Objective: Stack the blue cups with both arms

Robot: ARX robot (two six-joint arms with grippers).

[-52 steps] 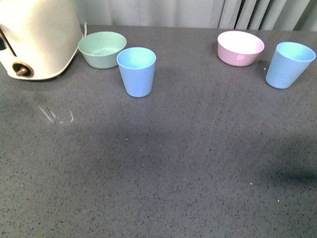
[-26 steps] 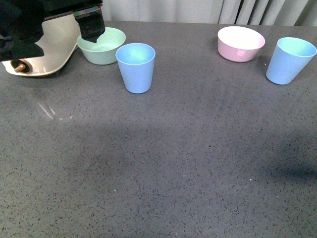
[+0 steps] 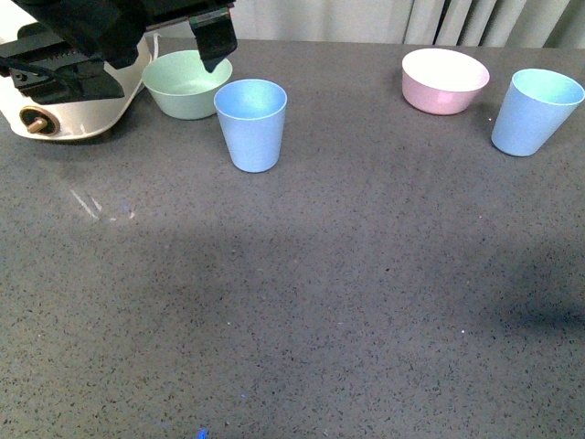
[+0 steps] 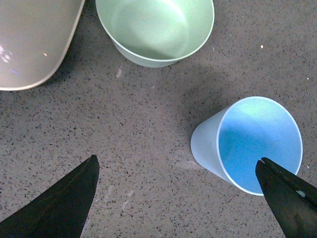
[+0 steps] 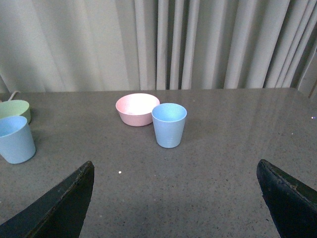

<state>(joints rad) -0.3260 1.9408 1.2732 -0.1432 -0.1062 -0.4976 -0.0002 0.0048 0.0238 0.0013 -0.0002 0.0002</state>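
I take the left cup (image 3: 250,123) as my reference; it stands on the table (image 3: 320,302). Behind it and slightly left, just beside it, I see the left bowl (image 3: 187,84). Farther left of the cup, past that bowl, stands the appliance (image 3: 82,119). Well to the cup's right and slightly behind is the right bowl (image 3: 445,80). The right cup (image 3: 534,112) stands farther right again, near that bowl.

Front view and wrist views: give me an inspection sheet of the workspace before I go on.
Surface: grey speckled table, faint white scuff.
Job's things: left blue cup, right blue cup, both upright, far apart, unstacked.
Clutter: green bowl, pink bowl, cream appliance.
Tools: left tool open, above and beside left blue cup; right tool open, empty, away from cups.
Cables: thin white cord behind green bowl.
Surroundings: pale curtain behind table.
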